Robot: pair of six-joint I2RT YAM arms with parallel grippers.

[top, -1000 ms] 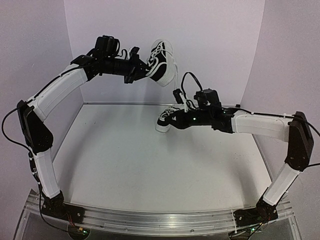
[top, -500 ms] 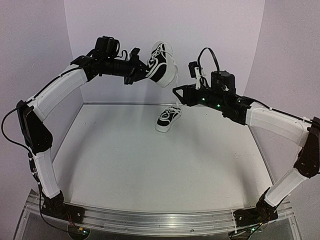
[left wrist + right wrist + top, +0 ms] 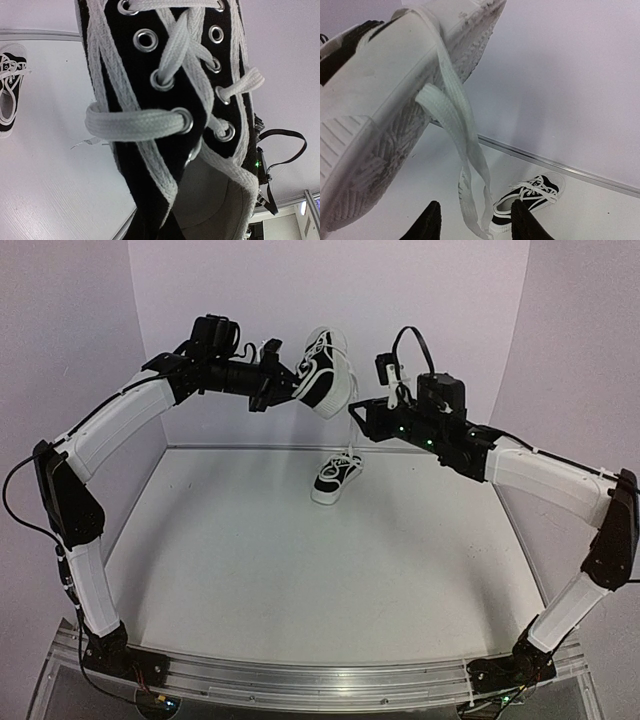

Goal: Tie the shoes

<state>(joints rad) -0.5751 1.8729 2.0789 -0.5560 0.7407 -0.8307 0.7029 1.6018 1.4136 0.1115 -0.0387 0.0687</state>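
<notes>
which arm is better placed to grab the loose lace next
Right: its open fingers flank the lace dangling from the raised shoe; the left fingers are shut, holding that shoe.

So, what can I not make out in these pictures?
- Left gripper: fingers hidden; the raised shoe fills the left wrist view, the top view is too small.
- Hanging lace: its end is cut off by the bottom edge of the right wrist view, between the fingers of the right gripper.
- Shoe on the table: cut by the left edge of the left wrist view.
</notes>
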